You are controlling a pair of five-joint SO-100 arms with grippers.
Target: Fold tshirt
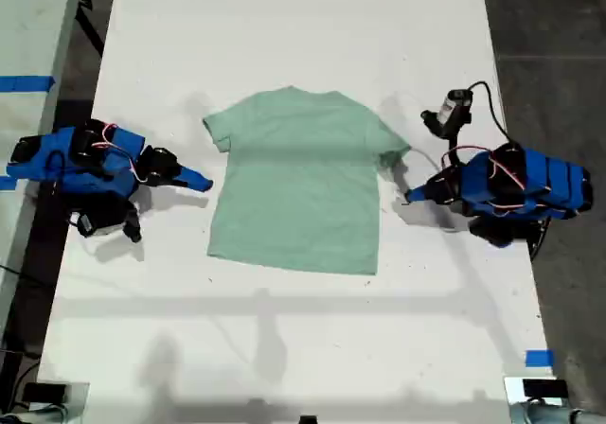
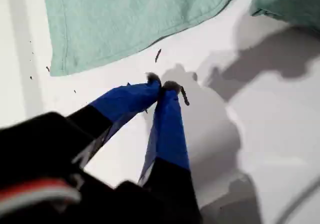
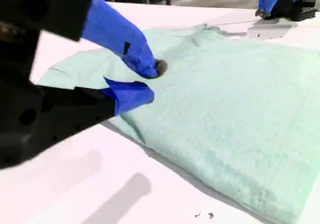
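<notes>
1. In the exterior view the tshirt (image 1: 298,187) lies flat mid-table (image 1: 284,348), long axis from 12 to 6 o'clock, collar at 12.
2. Our first gripper (image 1: 410,197) has its jaws pinched together and empty; the cloth is just beside it at 9 o'clock.
3. Our second gripper (image 1: 201,183) has a narrow gap and holds nothing; the cloth is at 3 o'clock, about equally near.
4. We can read no brand, label or writing.

A white table (image 1: 284,26) fills the exterior view, with dark grey floor (image 1: 559,45) on that view's right, blue tape (image 1: 539,358) near its lower right corner, and soft shadows.
</notes>
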